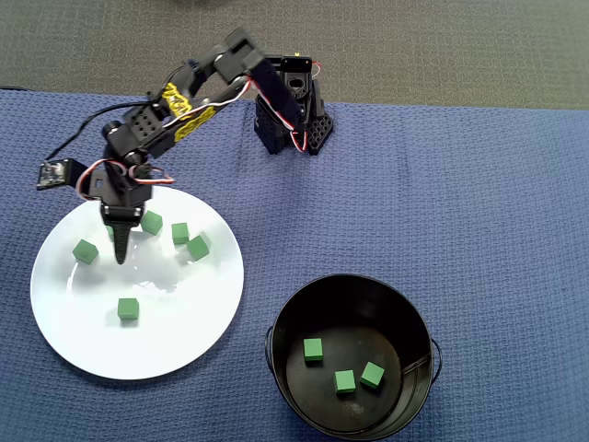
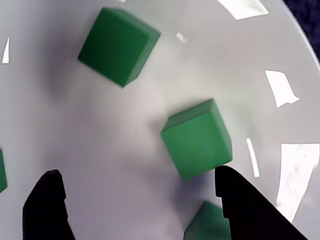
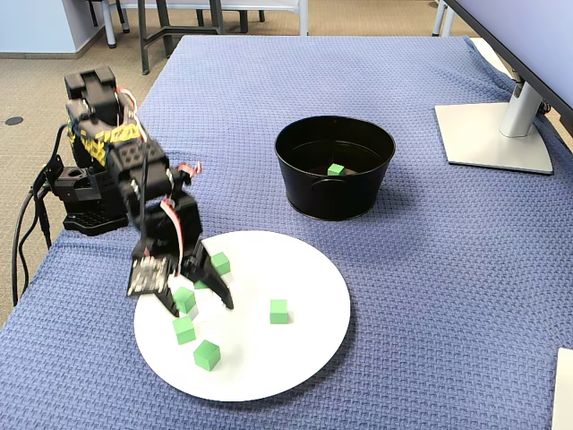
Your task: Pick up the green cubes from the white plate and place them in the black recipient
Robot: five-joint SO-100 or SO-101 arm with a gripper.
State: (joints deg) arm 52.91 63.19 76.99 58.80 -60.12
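Several green cubes lie on the white plate [image 1: 170,354], among them one [image 1: 152,222] just right of my gripper [image 1: 121,249] and one apart near the plate's front [image 1: 128,308]. Three green cubes [image 1: 344,380] lie in the black pot [image 1: 409,322]. My gripper is open and empty, tips low over the plate's left part. In the wrist view the gripper [image 2: 135,200] has bare plate [image 2: 100,130] between its fingers; one cube [image 2: 197,140] sits just ahead of the right finger [image 2: 235,200], and another [image 2: 118,45] lies farther off. The fixed view shows the gripper [image 3: 197,300] among cubes [image 3: 183,298].
The arm's base [image 1: 294,115] stands behind the plate on a blue cloth [image 1: 460,203]. A cable and a small board [image 1: 53,173] are mounted on the arm. A monitor foot [image 3: 492,134] stands to the right of the pot [image 3: 336,193] in the fixed view.
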